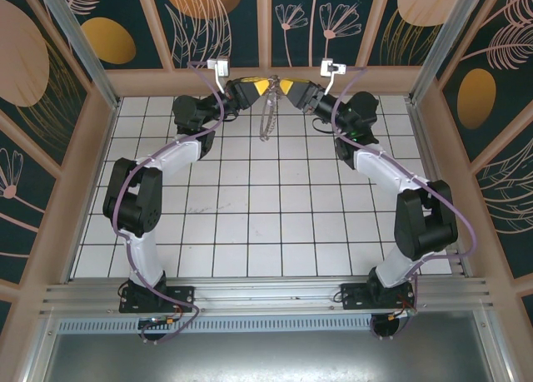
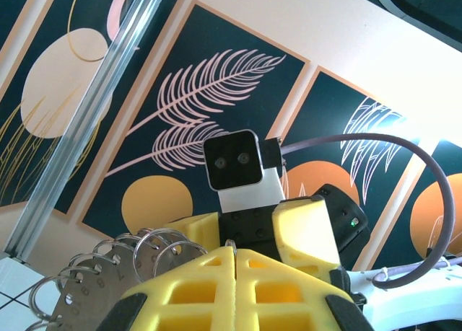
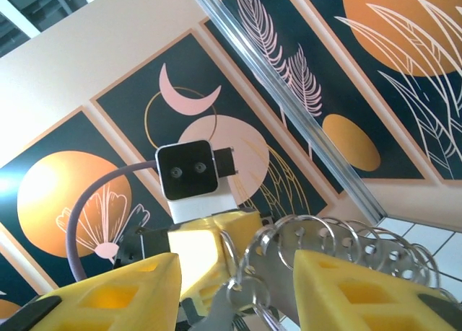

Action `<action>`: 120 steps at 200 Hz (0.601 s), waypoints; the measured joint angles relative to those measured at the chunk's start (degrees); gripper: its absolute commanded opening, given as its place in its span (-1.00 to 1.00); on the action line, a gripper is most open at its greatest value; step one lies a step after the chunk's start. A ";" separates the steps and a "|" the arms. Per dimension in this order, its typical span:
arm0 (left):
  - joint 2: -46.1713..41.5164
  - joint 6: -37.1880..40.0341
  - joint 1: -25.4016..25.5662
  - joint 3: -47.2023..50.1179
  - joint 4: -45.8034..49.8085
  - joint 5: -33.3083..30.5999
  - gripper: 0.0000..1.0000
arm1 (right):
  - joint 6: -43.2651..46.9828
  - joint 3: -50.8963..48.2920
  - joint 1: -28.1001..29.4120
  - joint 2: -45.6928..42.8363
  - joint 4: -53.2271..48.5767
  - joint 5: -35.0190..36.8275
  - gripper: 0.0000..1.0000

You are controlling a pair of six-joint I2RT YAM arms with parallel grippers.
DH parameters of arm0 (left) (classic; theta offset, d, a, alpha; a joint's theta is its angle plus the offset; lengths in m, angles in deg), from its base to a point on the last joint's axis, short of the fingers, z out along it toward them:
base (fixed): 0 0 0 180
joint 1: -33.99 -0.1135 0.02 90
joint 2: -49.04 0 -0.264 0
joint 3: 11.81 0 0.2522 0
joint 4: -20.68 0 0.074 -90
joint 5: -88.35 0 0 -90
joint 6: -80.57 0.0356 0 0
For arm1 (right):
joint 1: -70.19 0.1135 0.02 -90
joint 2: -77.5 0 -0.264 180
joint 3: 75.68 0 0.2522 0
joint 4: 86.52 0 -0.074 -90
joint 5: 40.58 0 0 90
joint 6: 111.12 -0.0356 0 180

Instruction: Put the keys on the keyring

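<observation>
While both arms reach to the far side of the white tiled table (image 1: 250, 215), the overhead view shows the left gripper (image 1: 256, 88) and the right gripper (image 1: 286, 86) nose to nose. The keyring (image 1: 266, 116), a string of silvery split rings and metal tags, hangs straight down between them with its long axis vertical. It lies nearer the left arm. The wooden wall ledge (image 1: 166, 81) runs close behind, so we judge there is little room to push forward; the open room lies above the tiles, toward the bases

From the left wrist, we see that gripper's yellow foam fingers (image 2: 195, 288) pressed together along a thin seam. The rings and numbered tags (image 2: 108, 270) sit just beside them, low and left. The pinch point is hidden, but we judge this gripper carries the hanging string

From the right wrist, its yellow fingers (image 3: 361, 291) stand apart, with the ring cluster (image 3: 325, 237) between them and a gap showing on the left side. A small flat metal blade (image 3: 216, 315) pokes down below the rings; we cannot tell whether it is the key. Any threading move turns on that blade meeting a ring head-on
</observation>
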 measured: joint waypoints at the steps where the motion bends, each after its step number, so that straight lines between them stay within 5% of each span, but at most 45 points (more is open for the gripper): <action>1: 0.00 0.00 0.00 0.00 0.00 0.00 -1.00 | 0.02 0.09 0.00 0.02 0.02 -0.02 -0.10; 57: 0.50 -0.42 0.00 0.00 -0.83 0.02 -1.00 | 0.02 2.60 1.38 2.45 0.02 -0.02 -0.17; 120: 0.57 -0.42 0.00 0.00 -1.09 0.02 -1.00 | -0.63 3.61 1.86 3.39 -0.07 -0.46 -0.55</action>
